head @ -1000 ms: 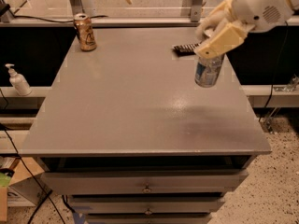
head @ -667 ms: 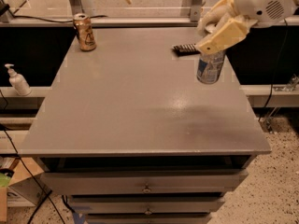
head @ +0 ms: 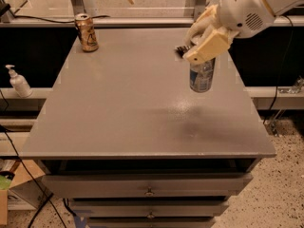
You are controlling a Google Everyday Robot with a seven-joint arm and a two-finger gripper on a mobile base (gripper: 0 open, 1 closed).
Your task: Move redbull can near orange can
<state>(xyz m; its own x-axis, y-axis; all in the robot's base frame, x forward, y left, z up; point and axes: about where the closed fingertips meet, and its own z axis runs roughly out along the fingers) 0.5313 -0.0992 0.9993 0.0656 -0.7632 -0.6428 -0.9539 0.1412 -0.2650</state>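
The fingers (head: 212,43) of the gripper (head: 202,56) are clamped on the upper part of the redbull can (head: 201,78). One broad tan finger lies across the front of the can and hides its top. The can hangs upright below the fingers, with its silver side and blue patches in view. Its base looks clear of the tabletop (head: 128,94), and a soft dark shadow lies on the grey surface nearer the front edge. The can is over the right half of the tabletop, close to the right edge and nearer the back edge than the front. Above the gripper, the white arm (head: 247,6) rises toward the upper right, beyond the right edge.

Just behind the gripper, a small dark object (head: 181,50) lies on the table; what it is cannot be told. The orange can (head: 87,32) stands upright near the back left corner, well apart from the redbull can. A white pump bottle (head: 19,81) stands on a lower ledge beyond the left edge. Drawers (head: 147,184) with small knobs sit under the front edge.
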